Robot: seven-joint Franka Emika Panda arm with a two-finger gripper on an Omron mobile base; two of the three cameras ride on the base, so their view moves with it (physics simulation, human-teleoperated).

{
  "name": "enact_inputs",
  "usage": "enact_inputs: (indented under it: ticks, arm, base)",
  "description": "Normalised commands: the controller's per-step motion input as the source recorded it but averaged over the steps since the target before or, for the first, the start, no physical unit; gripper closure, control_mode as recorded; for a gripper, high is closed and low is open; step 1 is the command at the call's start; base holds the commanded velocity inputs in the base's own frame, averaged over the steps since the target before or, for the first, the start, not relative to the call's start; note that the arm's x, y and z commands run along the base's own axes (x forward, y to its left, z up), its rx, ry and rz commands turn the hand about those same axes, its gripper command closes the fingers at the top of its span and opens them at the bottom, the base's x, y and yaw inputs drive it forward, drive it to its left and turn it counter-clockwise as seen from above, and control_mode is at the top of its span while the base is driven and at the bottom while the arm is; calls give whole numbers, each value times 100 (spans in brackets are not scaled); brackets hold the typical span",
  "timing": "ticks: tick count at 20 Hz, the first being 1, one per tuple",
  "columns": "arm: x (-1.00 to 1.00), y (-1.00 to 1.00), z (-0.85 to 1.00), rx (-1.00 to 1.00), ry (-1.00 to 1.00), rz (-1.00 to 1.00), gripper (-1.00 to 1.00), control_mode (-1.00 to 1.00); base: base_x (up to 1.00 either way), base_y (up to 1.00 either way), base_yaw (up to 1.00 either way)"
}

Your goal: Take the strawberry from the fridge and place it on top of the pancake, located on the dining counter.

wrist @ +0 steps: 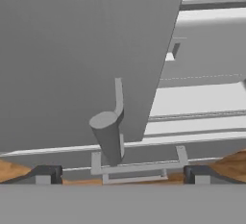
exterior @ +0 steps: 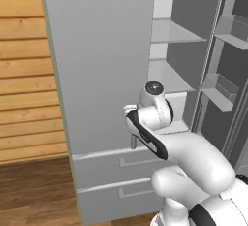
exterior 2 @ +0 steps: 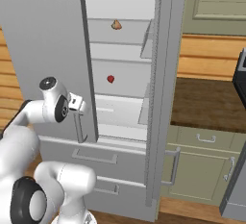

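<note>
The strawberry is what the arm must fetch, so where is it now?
In the right base view the strawberry sits on a middle shelf inside the open fridge, one shelf below a small tan lumpy item.

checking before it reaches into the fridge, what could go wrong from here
1. The open pincer sits low by the left door's handle, outside the fridge; reaching in from here, the arm could clip that door's edge.
2. The strawberry is tiny, on a middle shelf; a slightly off approach may knock it further back.
3. A tan lumpy item sits on the shelf above; it could be taken by mistake.
</note>
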Motion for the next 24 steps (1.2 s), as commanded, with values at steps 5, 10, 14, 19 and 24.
enact_inputs:
  ticks: [5, 10, 14, 19, 24]
  arm:
    - [24, 0, -13, 0, 0, 0, -100, -100]
    - [32, 10, -10, 0, 0, 0, -100, -100]
    - [29, 4, -12, 0, 0, 0, -100, -100]
    - [29, 4, -15, 0, 0, 0, -100, -100]
    - [27, 2, -20, 0, 0, 0, -100, -100]
  base:
    - [0, 0, 0]
    - [0, 0, 0]
    - [0, 0, 0]
    - [0, 0, 0]
    - [0, 0, 0]
